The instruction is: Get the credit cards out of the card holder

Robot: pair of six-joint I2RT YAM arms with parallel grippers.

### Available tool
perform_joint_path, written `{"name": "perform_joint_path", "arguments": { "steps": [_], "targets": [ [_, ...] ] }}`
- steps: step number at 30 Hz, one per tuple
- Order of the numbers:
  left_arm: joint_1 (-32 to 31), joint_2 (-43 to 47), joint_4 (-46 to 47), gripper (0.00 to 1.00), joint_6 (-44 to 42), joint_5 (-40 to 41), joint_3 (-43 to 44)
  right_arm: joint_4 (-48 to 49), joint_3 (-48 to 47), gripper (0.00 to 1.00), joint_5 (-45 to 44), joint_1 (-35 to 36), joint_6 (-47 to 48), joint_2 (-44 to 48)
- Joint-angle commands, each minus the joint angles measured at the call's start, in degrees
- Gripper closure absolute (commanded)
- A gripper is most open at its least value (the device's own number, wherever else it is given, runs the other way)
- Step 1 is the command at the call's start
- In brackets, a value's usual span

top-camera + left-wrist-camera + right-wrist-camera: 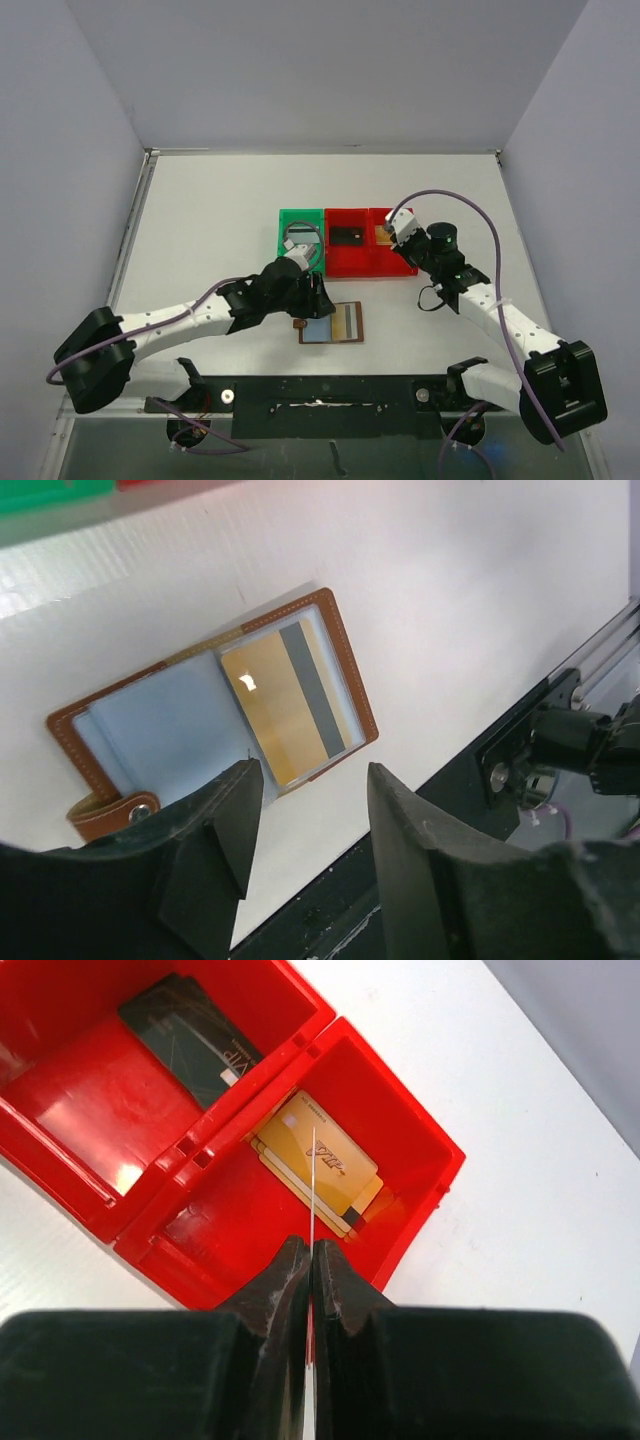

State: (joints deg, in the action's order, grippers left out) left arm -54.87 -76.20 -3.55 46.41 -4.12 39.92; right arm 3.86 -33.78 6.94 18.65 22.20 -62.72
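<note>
Left gripper (312, 780): released, jaws apart with nothing between, hanging at the edge of the card holder (215, 705)
Card holder: open flat on the table (450, 580); the left wrist view shows a gold card (285, 705) with a grey stripe in one pocket, and so does the top view
Right gripper (311, 1250): well beyond the card holder, clenched on a thin card (313, 1190) seen edge-on, plain only from its own wrist
Red bin (420, 1140): behind the card holder, gold cards (320, 1160) stacked inside beneath that thin card

the card (313, 1190) in the right gripper (310, 1252) shows edge-on, its face hidden.
</note>
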Motion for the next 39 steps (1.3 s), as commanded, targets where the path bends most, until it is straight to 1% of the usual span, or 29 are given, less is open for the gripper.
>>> {"name": "perform_joint_path", "arguments": {
  "steps": [1,4,10,13,21,22,24,27,32,36,39],
  "targets": [
    [2.3,8.8,-0.7,0.50,2.4,4.3,-2.0,2.5,-5.0,1.00,2.9,-1.1,11.2,-5.2],
    [4.5,13.7,-0.2,0.43,3.4,4.6,-5.9,-0.3,-8.3,1.00,4.8,-2.1,14.8,-9.8],
    [8.0,18.9,-2.9,0.41,3.3,3.6,-7.2,-1.8,-12.3,1.00,5.2,-3.2,22.8,-15.8],
    [8.6,19.5,-3.0,0.40,3.4,3.1,-7.6,-4.0,-14.9,1.00,6.9,-3.5,26.9,-18.9],
    [9.1,18.7,-4.0,0.40,3.0,1.5,-6.7,-3.8,-20.5,0.99,7.9,-3.6,33.9,-27.3],
    [9.2,18.8,-4.1,0.40,3.0,1.5,-6.7,-4.1,-21.1,0.98,7.3,-3.6,34.8,-28.4],
    [9.3,18.9,-4.5,0.40,2.9,1.7,-6.4,-4.4,-22.0,0.90,7.3,-3.6,36.3,-30.0],
    [9.4,19.2,-4.9,0.40,3.0,1.6,-6.3,-3.7,-22.4,0.85,6.8,-3.4,38.4,-32.1],
    [9.6,19.2,-5.4,0.40,2.9,1.5,-5.9,-4.4,-23.0,0.84,6.6,-3.2,39.0,-34.1],
    [9.6,19.0,-5.4,0.40,3.0,1.2,-5.9,-4.6,-22.5,0.83,6.6,-3.2,39.0,-34.1],
    [9.6,18.7,-5.3,0.40,3.0,1.1,-5.8,-6.0,-22.4,0.82,6.7,-3.2,39.1,-33.9]
  ]
}}
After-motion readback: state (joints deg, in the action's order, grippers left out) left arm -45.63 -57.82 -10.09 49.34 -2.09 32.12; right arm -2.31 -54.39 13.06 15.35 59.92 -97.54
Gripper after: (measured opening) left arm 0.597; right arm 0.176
